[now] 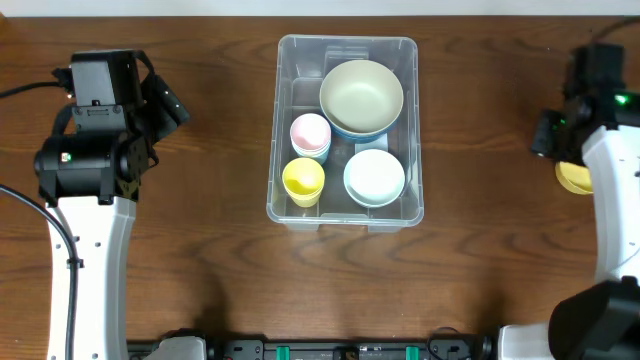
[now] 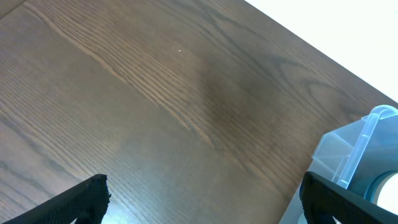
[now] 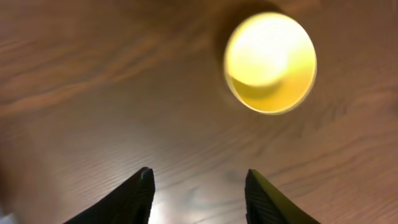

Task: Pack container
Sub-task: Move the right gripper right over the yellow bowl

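the white-and-black left arm [image 1: 88, 215] reaches along the table's left side, its black two-finger left gripper [image 2: 204, 182] spread wide. the white-and-black right arm [image 1: 612, 190] stands at the right edge, its black right gripper [image 3: 199, 174] parted, pointing downward.

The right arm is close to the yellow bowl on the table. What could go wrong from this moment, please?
1. The yellow bowl lies ahead and to one side of the open right end effector, not between its fingers. Closing there may miss it or push it away.
2. The container is already crowded. A new bowl may land on a rim, such as that of the large bowl, and tip.
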{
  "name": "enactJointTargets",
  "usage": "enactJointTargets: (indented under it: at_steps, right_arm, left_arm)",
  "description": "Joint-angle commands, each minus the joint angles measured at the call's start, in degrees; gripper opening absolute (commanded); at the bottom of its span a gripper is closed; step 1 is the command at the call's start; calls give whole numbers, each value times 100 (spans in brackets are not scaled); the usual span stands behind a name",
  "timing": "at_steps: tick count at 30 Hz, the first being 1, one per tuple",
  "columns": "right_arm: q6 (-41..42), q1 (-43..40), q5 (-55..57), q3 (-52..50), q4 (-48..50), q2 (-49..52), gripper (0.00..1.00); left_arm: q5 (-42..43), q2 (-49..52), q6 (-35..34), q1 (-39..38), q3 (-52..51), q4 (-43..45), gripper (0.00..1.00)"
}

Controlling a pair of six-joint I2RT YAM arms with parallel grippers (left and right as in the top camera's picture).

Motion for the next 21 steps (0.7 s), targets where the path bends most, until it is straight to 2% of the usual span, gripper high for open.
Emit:
enactJointTargets:
  at_steps: [1,8,12,19,21]
  right_arm:
    - [109,-411,-216,-446,358,24,52]
    - [103,-638,-201,-1469,1703,24,54]
    - [107,-645,234,-2048,2481,24,57]
    - [107,-704,730,-2507,3261,24,68]
    - [107,-741,730,-2507,3338,24,75]
  left_arm:
    - [-90,26,-9,20,68,-11,98]
    - [-90,26,-11,20,68,-11,98]
    - [-90,26,-9,20,68,-11,98]
    - [-90,26,-11,20,68,-11,98]
    - [-90,26,-11,20,68,-13,98]
